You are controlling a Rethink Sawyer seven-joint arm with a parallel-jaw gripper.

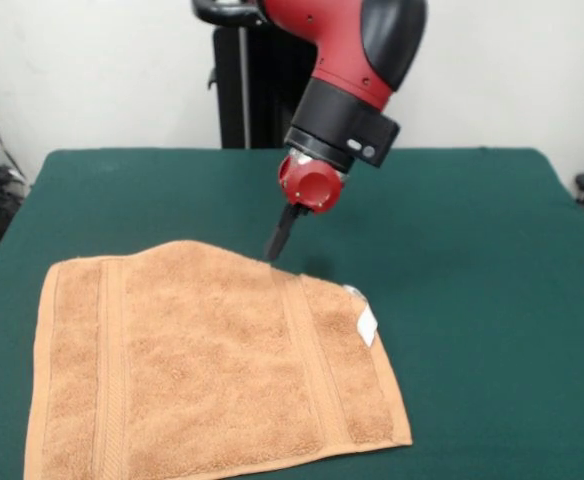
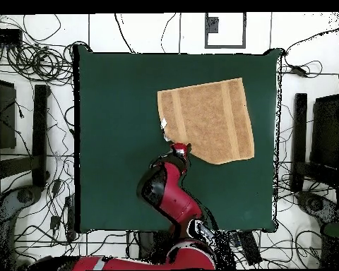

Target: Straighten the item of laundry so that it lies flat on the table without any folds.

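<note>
Gripper at towel far edge; finger spread cannot be told. White tag just beside it; towel lies nearly flat on table.

Towel: orange-tan terry cloth, spread nearly flat on the table. Woven band stripes run near two opposite edges. Outline is not square: in the front view the far edge rises to a blunt peak near its middle, and the far right corner is turned in. Small white tag sits at that turned corner. Near edge runs off the bottom of the front view. Surface shows only slight ripples.

Table: dark green, felt-like cover, rectangular, far larger than the towel. In the overhead view the towel lies in the upper right part.
</note>
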